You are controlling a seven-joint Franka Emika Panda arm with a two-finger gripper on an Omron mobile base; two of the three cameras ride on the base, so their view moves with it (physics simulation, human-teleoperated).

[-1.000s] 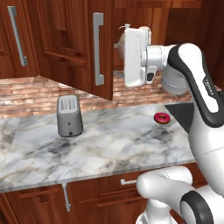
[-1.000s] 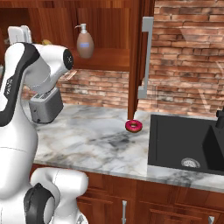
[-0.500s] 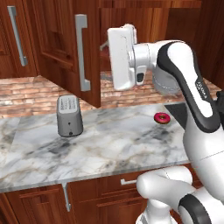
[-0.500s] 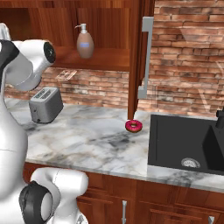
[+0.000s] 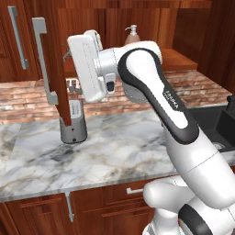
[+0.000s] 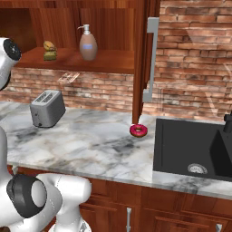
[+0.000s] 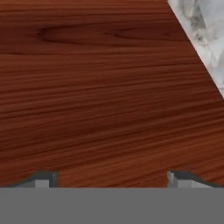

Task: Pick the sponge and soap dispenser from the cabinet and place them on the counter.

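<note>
Sponge (image 6: 50, 50): I see it on the cabinet shelf (image 6: 90, 61), left of the soap dispenser (image 6: 88, 43).
Cabinet doors: both swung open.
Gripper (image 7: 112, 179): fingers spread wide, empty, facing the left door (image 5: 57, 78) up close.
Counter (image 6: 90, 145): toaster (image 6: 46, 108) left, doughnut (image 6: 138, 131) beside the sink (image 6: 195, 149).

Arm bent high, elbow upper centre of left base view, hand upper left. Gripper (image 7: 112, 178) jaws spread wide, nothing between.
</note>
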